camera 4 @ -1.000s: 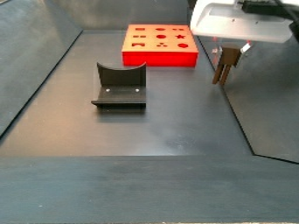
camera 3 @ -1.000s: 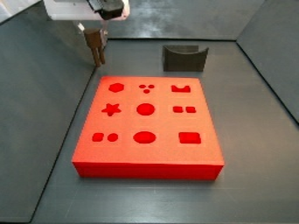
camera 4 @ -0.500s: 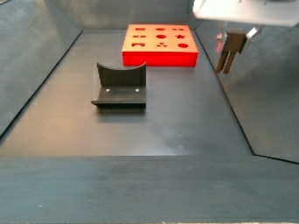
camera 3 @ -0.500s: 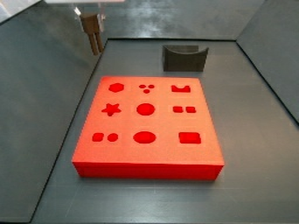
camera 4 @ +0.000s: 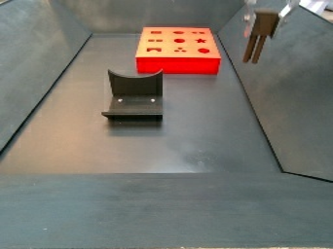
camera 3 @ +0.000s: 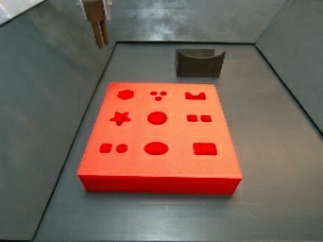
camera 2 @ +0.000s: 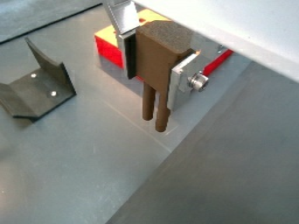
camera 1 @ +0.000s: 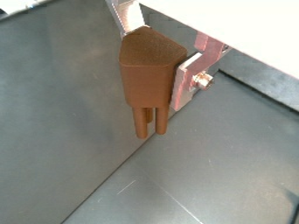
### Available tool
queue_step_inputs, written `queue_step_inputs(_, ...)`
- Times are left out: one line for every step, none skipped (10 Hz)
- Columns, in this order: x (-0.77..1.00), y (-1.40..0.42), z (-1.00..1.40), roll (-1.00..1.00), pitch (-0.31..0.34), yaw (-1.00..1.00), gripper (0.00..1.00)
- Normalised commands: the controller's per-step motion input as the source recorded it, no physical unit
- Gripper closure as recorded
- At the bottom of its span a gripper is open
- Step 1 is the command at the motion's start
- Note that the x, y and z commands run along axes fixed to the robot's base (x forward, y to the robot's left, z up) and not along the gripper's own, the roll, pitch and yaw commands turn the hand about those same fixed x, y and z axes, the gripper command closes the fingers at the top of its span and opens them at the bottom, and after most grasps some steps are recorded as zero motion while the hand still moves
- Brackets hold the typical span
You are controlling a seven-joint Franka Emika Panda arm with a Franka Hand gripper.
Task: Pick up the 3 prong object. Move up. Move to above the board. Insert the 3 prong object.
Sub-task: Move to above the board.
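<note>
The 3 prong object (camera 1: 149, 80), a small brown wooden peg with a wide top and narrow legs pointing down, hangs in the air, clamped between the fingers of the gripper (camera 1: 155, 66). In both wrist views the flat silver fingers (camera 2: 184, 77) press against the peg's sides, and its legs dangle free over the dark grey floor (camera 1: 70, 131). In a side view the gripper (camera 3: 96, 11) sits at the top edge of the frame, high over the floor and beside the far left corner of the board (camera 3: 161, 137), with the peg (camera 3: 97, 30) hanging below it. In the other fixed view the gripper (camera 4: 267, 17) is in the upper right corner, and the peg (camera 4: 255, 41) hangs off to the right of the board (camera 4: 180, 51), not over it.

The board is a large bright red flat block with nine darker shaped cut-outs, lying flat on the floor. A dark grey U-shaped block (camera 4: 132, 95) stands on the floor, well apart from the board. In a wrist view part of the red board (camera 2: 111, 48) shows behind the peg (camera 2: 162, 70), and the grey block (camera 2: 33, 83) lies off to one side.
</note>
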Motion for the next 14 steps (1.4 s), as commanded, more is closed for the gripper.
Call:
queue_step_inputs(0.03,-0.11,1.0,0.12,0.102,0.05,1.0)
queue_step_inputs(0.03,-0.09,1.0,0.11,0.08,0.03,1.0)
queue_step_inputs(0.02,-0.09,1.0,0.11,0.077,0.03,1.0)
queue_step_inputs(0.02,-0.07,1.0,0.1,0.074,0.02,1.0)
queue_step_inputs(0.02,-0.07,1.0,0.09,0.073,0.02,1.0)
queue_step_inputs(0.02,-0.06,1.0,0.09,0.074,0.02,1.0)
queue_step_inputs(0.01,-0.06,1.0,0.08,0.075,0.02,1.0)
queue_step_inputs(0.01,-0.04,1.0,0.08,0.073,0.02,1.0)
queue_step_inputs(0.0,-0.03,0.86,0.07,0.07,0.02,1.0)
queue_step_inputs(0.0,-0.02,0.67,0.07,0.07,0.02,1.0)
queue_step_inputs(0.0,-0.02,0.57,0.07,0.071,0.02,1.0)
queue_step_inputs(0.0,-0.01,0.37,0.07,0.071,0.03,1.0)
queue_step_inputs(0.0,-0.01,0.22,0.06,0.072,0.03,1.0)
queue_step_inputs(0.76,-1.0,0.13,0.1,0.305,0.01,1.0)
